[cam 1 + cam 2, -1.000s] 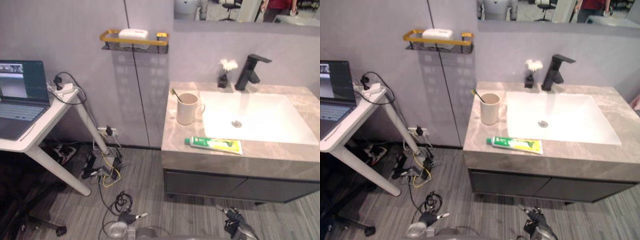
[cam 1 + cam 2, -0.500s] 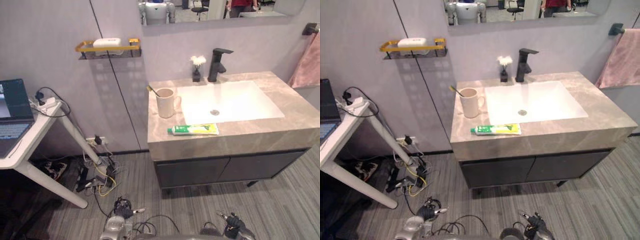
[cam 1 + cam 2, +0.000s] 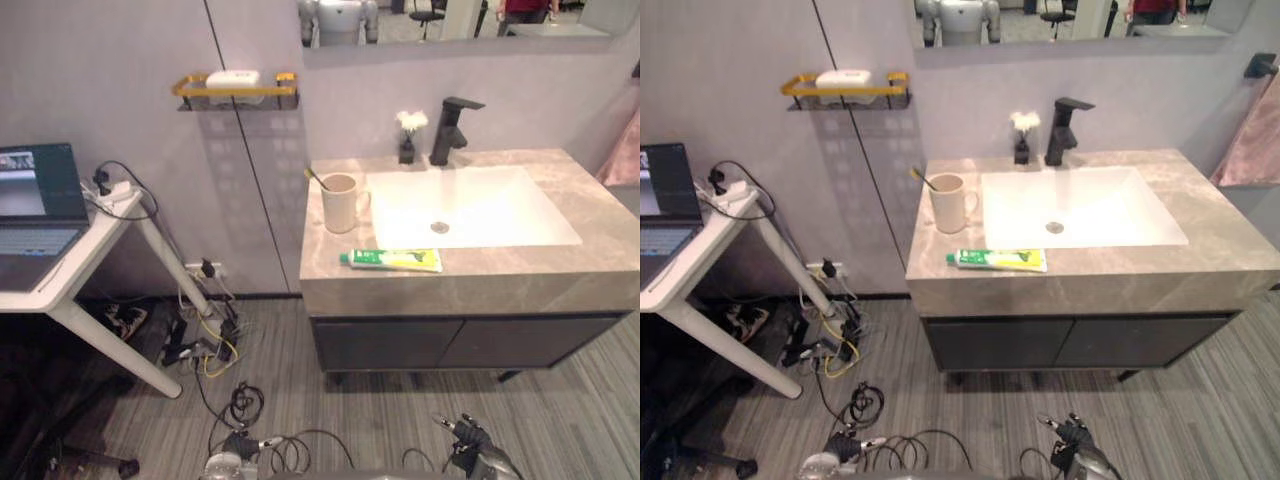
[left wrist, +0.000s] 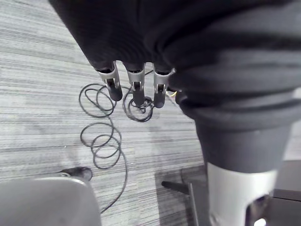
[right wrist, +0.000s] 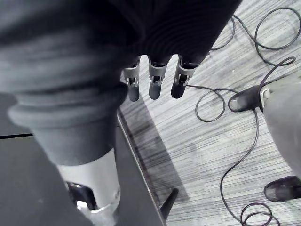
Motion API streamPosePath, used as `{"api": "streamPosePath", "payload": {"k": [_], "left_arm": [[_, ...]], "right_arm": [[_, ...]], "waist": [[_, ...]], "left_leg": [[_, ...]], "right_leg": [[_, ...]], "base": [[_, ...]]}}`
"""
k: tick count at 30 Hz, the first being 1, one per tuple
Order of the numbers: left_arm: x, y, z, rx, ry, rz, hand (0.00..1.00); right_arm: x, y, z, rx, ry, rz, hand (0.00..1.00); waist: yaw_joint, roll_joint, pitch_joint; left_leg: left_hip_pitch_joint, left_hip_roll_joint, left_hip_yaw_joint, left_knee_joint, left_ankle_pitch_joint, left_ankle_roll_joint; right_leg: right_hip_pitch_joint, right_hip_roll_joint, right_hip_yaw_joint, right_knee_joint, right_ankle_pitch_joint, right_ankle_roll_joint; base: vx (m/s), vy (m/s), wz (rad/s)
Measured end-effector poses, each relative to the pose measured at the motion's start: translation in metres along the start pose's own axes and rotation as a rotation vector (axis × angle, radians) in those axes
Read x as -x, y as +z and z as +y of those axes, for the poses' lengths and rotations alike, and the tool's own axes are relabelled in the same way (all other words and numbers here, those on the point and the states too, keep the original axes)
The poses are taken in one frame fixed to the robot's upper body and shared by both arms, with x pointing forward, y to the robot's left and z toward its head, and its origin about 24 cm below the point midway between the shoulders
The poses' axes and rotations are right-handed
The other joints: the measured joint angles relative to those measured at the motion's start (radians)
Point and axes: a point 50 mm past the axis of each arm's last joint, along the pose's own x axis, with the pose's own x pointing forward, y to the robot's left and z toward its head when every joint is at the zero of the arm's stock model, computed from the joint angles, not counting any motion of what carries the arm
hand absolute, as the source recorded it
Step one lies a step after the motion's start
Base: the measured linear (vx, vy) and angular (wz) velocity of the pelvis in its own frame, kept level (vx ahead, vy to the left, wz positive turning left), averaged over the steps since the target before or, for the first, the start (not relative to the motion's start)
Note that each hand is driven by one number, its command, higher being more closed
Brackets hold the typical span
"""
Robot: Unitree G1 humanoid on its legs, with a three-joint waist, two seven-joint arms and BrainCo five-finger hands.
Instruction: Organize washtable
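1. Toothpaste tube (image 3: 392, 260) lies flat on the grey stone worktop (image 3: 590, 195), near the front edge, just in front of the white basin's (image 3: 470, 205) left corner
2. Cup (image 3: 340, 203) stands upright just behind the tube, left of the basin, handle toward the basin; a toothbrush (image 3: 315, 178) leans out of it to the back-left
3. Black tap (image 3: 455, 130) and a small flower vase (image 3: 408, 135) stand at the back edge; wall shelf (image 3: 237, 90) with soap (image 3: 232, 78) sits up left, and a laptop (image 3: 35, 200) far left is off-task
4. Left hand (image 4: 135, 92) and right hand (image 5: 156, 80) both hang low over the floor, fingers straight and slack, nothing held, well apart from the worktop
5. Step in hand looks like the approach, no sorting started. Do it well: get square to the worktop first, then reach; take the tube across its body, not the cap end; keep clear of the cup so it doesn't tip
6. Versus earlier frames: the whole view has shifted, so the camera moved. Tube, cup and toothbrush keep the same layout, and both hands stay low and empty
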Motion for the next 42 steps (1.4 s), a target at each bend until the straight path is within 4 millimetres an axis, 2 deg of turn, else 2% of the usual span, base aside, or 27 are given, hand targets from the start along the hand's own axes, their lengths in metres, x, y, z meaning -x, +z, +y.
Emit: {"api": "streamPosePath", "payload": {"k": [4,5,7,9,10,11,12,13,15,18,21,23,24,28,30,33,34,35,36,37,39,41,42], "left_arm": [[0.0,0.001,-0.002,-0.005,-0.008,-0.003,0.0],[0.0,0.002,-0.002,-0.003,-0.007,-0.003,0.0],[0.0,0.001,-0.002,-0.002,-0.007,0.0,0.0],[0.001,-0.006,-0.001,0.008,-0.002,0.019,0.0],[0.002,-0.009,0.001,0.025,0.005,0.028,0.0],[0.001,-0.008,0.002,0.037,0.009,0.025,0.0],[0.003,-0.013,0.002,0.04,0.009,0.041,0.0],[0.004,-0.017,0.002,0.041,0.01,0.052,0.0],[0.007,-0.028,0.004,0.06,0.019,0.08,0.0],[0.008,-0.033,0.006,0.063,0.025,0.097,0.0],[0.008,-0.031,0.005,0.055,0.021,0.094,0.0],[0.008,-0.031,0.003,0.036,0.013,0.093,0.0],[0.007,-0.029,0.003,0.017,0.008,0.086,0.0],[0.005,-0.021,0.005,-0.014,0.002,0.056,0.0],[0.004,-0.017,0.004,-0.019,-0.001,0.038,0.0],[0.002,-0.008,0.002,-0.018,-0.006,0.016,0.0],[0.001,-0.006,0.003,-0.02,-0.006,0.01,0.0],[0.001,-0.005,0.004,-0.022,-0.004,0.007,0.0],[0.0,-0.001,0.005,-0.023,-0.002,-0.004,0.0],[0.0,0.001,0.003,-0.026,-0.006,-0.007,0.0],[0.0,0.001,-0.002,-0.008,-0.012,-0.005,0.0],[0.0,0.002,-0.003,-0.005,-0.014,-0.011,0.0],[0.0,0.002,-0.003,-0.004,-0.012,-0.012,0.0]], "right_arm": [[0.002,-0.01,-0.009,-0.059,-0.036,0.026,0.0],[0.002,-0.01,-0.01,-0.078,-0.043,0.024,0.0],[0.002,-0.009,-0.012,-0.102,-0.053,0.02,0.0],[0.002,-0.008,-0.012,-0.103,-0.051,0.015,0.0],[0.002,-0.008,-0.01,-0.103,-0.046,0.015,0.0],[0.002,-0.007,-0.008,-0.107,-0.043,0.011,0.0],[0.001,-0.004,-0.007,-0.11,-0.039,0.002,0.0],[0.001,-0.003,-0.007,-0.109,-0.04,0.001,0.0],[0.002,-0.008,-0.005,-0.113,-0.034,0.011,0.0],[0.004,-0.016,0.003,-0.134,-0.017,0.027,0.0],[0.005,-0.022,-0.004,-0.139,-0.034,0.037,0.0],[0.008,-0.031,-0.011,-0.143,-0.052,0.061,0.0],[0.009,-0.033,-0.012,-0.142,-0.056,0.068,0.0],[0.009,-0.032,-0.014,-0.172,-0.071,0.069,0.0],[0.007,-0.027,-0.012,-0.199,-0.07,0.055,0.0],[0.005,-0.022,-0.006,-0.233,-0.058,0.043,0.0],[0.005,-0.02,0.0,-0.244,-0.042,0.036,0.0],[0.004,-0.018,0.005,-0.249,-0.027,0.029,0.0],[0.004,-0.015,0.015,-0.253,0.006,0.016,0.0],[0.004,-0.014,0.017,-0.253,0.014,0.012,0.0],[0.005,-0.014,0.023,-0.243,0.037,0.008,0.0],[0.004,-0.013,0.023,-0.234,0.039,0.002,0.0],[0.004,-0.013,0.022,-0.234,0.037,0.003,0.0]], "waist": [[-0.013,0.006,0.015],[-0.024,0.014,0.027],[-0.023,0.027,0.044],[-0.022,0.052,0.049],[-0.023,0.038,0.052],[-0.023,0.038,0.054],[-0.02,0.054,0.064],[-0.022,0.058,0.064],[-0.021,0.051,0.055],[-0.024,0.041,0.037],[-0.025,0.04,0.035],[-0.022,0.026,0.033],[-0.023,0.031,0.025],[-0.024,0.023,0.027],[-0.022,0.021,0.024],[-0.026,0.015,0.033],[-0.025,0.005,0.043],[-0.024,-0.003,0.047],[-0.024,-0.008,0.068],[-0.025,0.001,0.076],[-0.024,-0.002,0.074],[-0.022,0.0,0.074],[-0.021,-0.004,0.071]], "left_leg": [[-0.016,0.014,-0.066,0.002,0.017,-0.021],[-0.024,0.021,-0.082,0.014,0.019,-0.026],[-0.041,0.035,-0.095,0.04,0.017,-0.031],[-0.051,0.046,-0.104,0.045,0.025,-0.046],[-0.029,0.046,-0.099,-0.008,0.053,-0.056],[-0.039,0.043,-0.099,0.017,0.045,-0.051],[-0.065,0.046,-0.083,0.13,-0.018,-0.033],[-0.065,0.053,-0.074,0.128,-0.024,-0.03],[-0.042,0.053,-0.074,0.053,-0.024,-0.046],[-0.034,0.033,-0.074,-0.076,0.003,-0.042],[-0.012,0.019,-0.076,-0.156,0.046,-0.033],[0.008,0.014,-0.074,-0.175,0.059,-0.029],[0.01,0.011,-0.071,-0.178,0.068,-0.024],[0.018,0.001,-0.037,-0.188,0.06,-0.007],[0.01,-0.006,-0.01,-0.175,0.028,0.002],[0.012,-0.003,0.011,-0.116,-0.015,0.015],[0.033,0.002,0.021,-0.102,-0.027,0.022],[0.047,0.002,0.028,-0.099,-0.03,0.024],[0.083,0.005,0.032,-0.082,-0.048,0.031],[0.093,0.007,0.029,-0.078,-0.056,0.036],[0.116,0.007,0.022,-0.055,-0.073,0.038],[0.116,0.007,0.011,-0.012,-0.103,0.03],[0.118,0.005,0.008,0.011,-0.139,0.02]], "right_leg": [[0.022,0.023,-0.058,-0.008,-0.005,-0.025],[0.027,0.032,-0.072,-0.009,-0.006,-0.029],[0.028,0.049,-0.078,-0.016,-0.004,-0.033],[0.023,0.07,-0.072,-0.007,0.004,-0.046],[0.01,0.059,-0.067,-0.011,0.008,-0.065],[0.004,0.056,-0.072,-0.009,0.014,-0.066],[-0.001,0.067,-0.071,0.0,0.017,-0.066],[0.001,0.073,-0.072,0.001,0.01,-0.07],[-0.011,0.08,-0.041,-0.008,0.005,-0.057],[-0.042,0.079,0.013,-0.049,0.011,-0.048],[-0.054,0.08,0.042,-0.074,0.023,-0.038],[-0.044,0.079,0.05,-0.077,0.023,-0.038],[-0.045,0.078,0.056,-0.078,0.024,-0.033],[-0.052,0.069,0.093,-0.095,0.024,-0.032],[-0.062,0.062,0.11,-0.091,0.016,-0.021],[-0.107,0.064,0.135,0.049,0.012,-0.013],[-0.157,0.065,0.14,0.195,0.003,0.001],[-0.177,0.064,0.146,0.262,-0.001,0.01],[-0.222,0.066,0.16,0.422,0.015,0.041],[-0.246,0.063,0.162,0.473,0.015,0.04],[-0.274,0.052,0.152,0.519,-0.045,-0.002],[-0.278,0.004,0.105,0.438,-0.03,-0.027],[-0.286,-0.039,0.09,0.362,0.014,-0.063]], "base": [[-0.06,-0.094,0.43],[-0.07,-0.076,0.31],[-0.08,-0.098,0.17],[-0.06,-0.068,0.03],[-0.03,-0.022,0.01],[-0.04,-0.019,-0.1],[-0.01,0.01,-0.08],[-0.03,-0.003,-0.1],[-0.04,-0.009,-0.14],[0.01,-0.01,-0.08],[0.1,0.003,0.02],[0.13,-0.013,-0.05],[0.17,-0.005,-0.23],[0.2,0.021,-0.28],[0.22,0.045,-0.32],[0.2,0.057,-0.18],[0.14,0.041,-0.1],[0.22,0.071,-0.12],[0.15,0.053,-0.03],[0.17,0.064,0.04],[0.16,0.036,0.2],[0.15,-0.017,0.21],[0.16,-0.086,0.19]]}}
